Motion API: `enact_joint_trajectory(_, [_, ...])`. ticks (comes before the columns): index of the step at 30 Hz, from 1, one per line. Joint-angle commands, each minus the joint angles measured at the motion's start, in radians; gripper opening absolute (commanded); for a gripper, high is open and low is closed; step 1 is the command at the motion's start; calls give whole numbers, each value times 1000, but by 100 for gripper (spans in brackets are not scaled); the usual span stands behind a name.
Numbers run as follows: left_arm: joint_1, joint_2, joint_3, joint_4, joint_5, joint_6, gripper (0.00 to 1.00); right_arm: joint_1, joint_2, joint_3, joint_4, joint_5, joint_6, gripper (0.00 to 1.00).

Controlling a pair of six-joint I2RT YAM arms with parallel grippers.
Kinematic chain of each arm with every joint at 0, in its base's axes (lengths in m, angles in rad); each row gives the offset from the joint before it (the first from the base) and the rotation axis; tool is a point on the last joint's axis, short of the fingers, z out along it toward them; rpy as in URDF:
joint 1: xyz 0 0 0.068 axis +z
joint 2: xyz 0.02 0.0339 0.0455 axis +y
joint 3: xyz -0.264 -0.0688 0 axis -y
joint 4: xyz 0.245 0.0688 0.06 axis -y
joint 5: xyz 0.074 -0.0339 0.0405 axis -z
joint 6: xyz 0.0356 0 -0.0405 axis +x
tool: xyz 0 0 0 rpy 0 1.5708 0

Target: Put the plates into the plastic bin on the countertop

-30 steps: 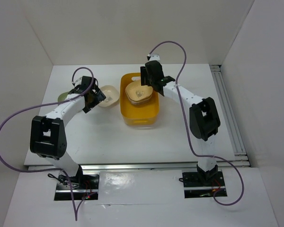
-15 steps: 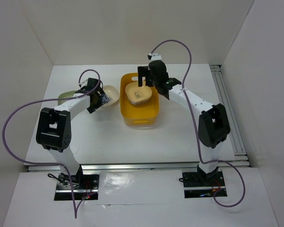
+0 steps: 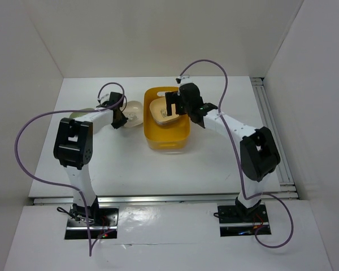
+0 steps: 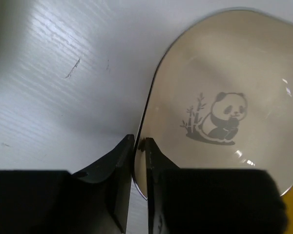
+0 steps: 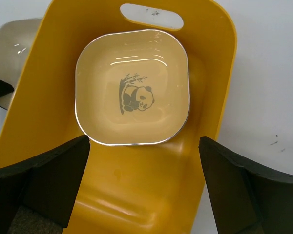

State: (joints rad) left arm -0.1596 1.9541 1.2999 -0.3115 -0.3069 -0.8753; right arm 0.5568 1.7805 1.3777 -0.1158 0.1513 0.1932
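Top external view showed us the white table (image 3: 124,164) with the plastic bin (image 3: 166,132) near its middle. The bin's long axis ran from the near side to the far wall, and its slot handle (image 5: 151,16) pointed away from the arms. A beige plate (image 5: 132,87) lay flat in the far half of the bin, hollow up. Just left of the bin sat the cream plate (image 4: 219,97), also flat and hollow up. Being a rounded square it had no real long axis, but its panda stood upright in the left wrist view. We could not tell whether it touched the bin wall. A pale green plate (image 3: 74,116) peeked out behind the left arm.

The left tool (image 4: 139,146) was clamped on the cream plate's near rim, one finger inside and one outside. The right tool (image 5: 144,195) hung over the bin with its fingers wide apart, holding nothing.

We judged the step in hand to be lifting the cream plate into the bin. To do it well we would keep a firm pinch on that thin rim and raise the plate above the bin wall before crossing. We would hold it level and let the right tool clear out first, since both would meet over the bin.
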Motion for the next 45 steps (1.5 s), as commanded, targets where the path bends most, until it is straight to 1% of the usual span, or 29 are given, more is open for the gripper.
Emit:
enact_joint_trajectory(1, [-1,17,13,0,-35,-17,25,6,-78,-11,77,-9,-8,100])
enact_joint_trajectory(2, [-1,17,13,0,-35,-17,23,6,-91,-11,77,-9,-8,100])
enact_joint_trajectory(3, [8,17,13,0,-35,-17,23,15,-92,-11,77,-9,-8,100])
enact_joint_trajectory(5, [8,17,13,0,-35,-27,6,15,-115,-22,77,-9,2,100])
enact_joint_trajectory(7, [8,6,28,-24,-46,-40,0,15,-127,-22,77,-9,2,100])
enact_joint_trajectory(9, [17,-12,38,-63,-67,-56,0,15,-141,-43,77,-9,2,100])
enact_joint_trajectory(11, [6,-63,64,-112,-136,-95,0,15,-174,-68,87,-9,2,100])
enact_joint_trajectory(12, [-7,-82,74,-135,-171,-111,0,25,-174,-77,87,-9,2,100])
enact_joint_trajectory(13, [-18,-102,102,-165,-257,-128,0,25,-190,-86,96,-9,2,100])
enact_joint_trajectory(15, [-64,-164,133,-255,-357,-184,0,35,-214,-109,96,1,2,100])
enact_joint_trajectory(16, [-102,-202,163,-279,-445,-185,0,35,-233,-123,96,10,11,100])
enact_joint_trajectory(17, [-103,-202,180,-302,-484,-197,0,35,-233,-134,96,19,11,100])
enact_joint_trajectory(18, [-141,-231,199,-322,-513,-197,0,35,-257,-144,96,19,11,100])
enact_joint_trajectory(19, [-161,-245,216,-380,-546,-212,0,46,-271,-157,96,36,11,100])
enact_joint_trajectory(20, [-181,-259,240,-406,-604,-226,0,46,-286,-167,96,36,11,100])
enact_joint_trajectory(21, [-222,-274,240,-425,-621,-235,0,46,-314,-190,96,45,20,100])
enact_joint_trajectory(23, [-259,-334,227,-425,-641,-235,0,46,-340,-210,96,56,20,100])
enact_joint_trajectory(24, [-297,-354,217,-425,-641,-235,0,46,-349,-219,96,69,29,100])
enact_joint_trajectory(26, [-323,-406,199,-410,-626,-246,0,46,-383,-232,96,80,38,100])
enact_joint_trajectory(27, [-333,-420,176,-399,-582,-246,0,46,-394,-256,96,80,38,100])
enact_joint_trajectory(29, [-345,-457,130,-310,-482,-217,0,46,-431,-272,87,93,48,100])
enact_joint_trajectory(30, [-356,-457,118,-289,-460,-228,0,46,-443,-284,87,102,58,100])
enact_joint_trajectory(32, [-377,-466,102,-276,-425,-321,0,46,-480,-298,87,102,69,100])
enact_joint_trajectory(36, [-402,-466,73,-221,-357,-445,0,46,-532,-328,77,111,95,100])
enact_joint_trajectory(37, [-428,-440,82,-221,-348,-467,0,46,-546,-328,77,111,107,100])
enact_joint_trajectory(38, [-428,-428,82,-210,-348,-520,0,46,-546,-328,77,111,107,100])
enact_joint_trajectory(40, [-428,-396,117,-170,-298,-530,0,46,-556,-339,68,111,117,100])
enact_joint_trajectory(43, [-428,-298,200,-170,-267,-553,0,46,-567,-348,57,100,127,100])
enact_joint_trajectory(45, [-428,-209,252,-222,-256,-599,0,55,-576,-348,57,100,127,100])
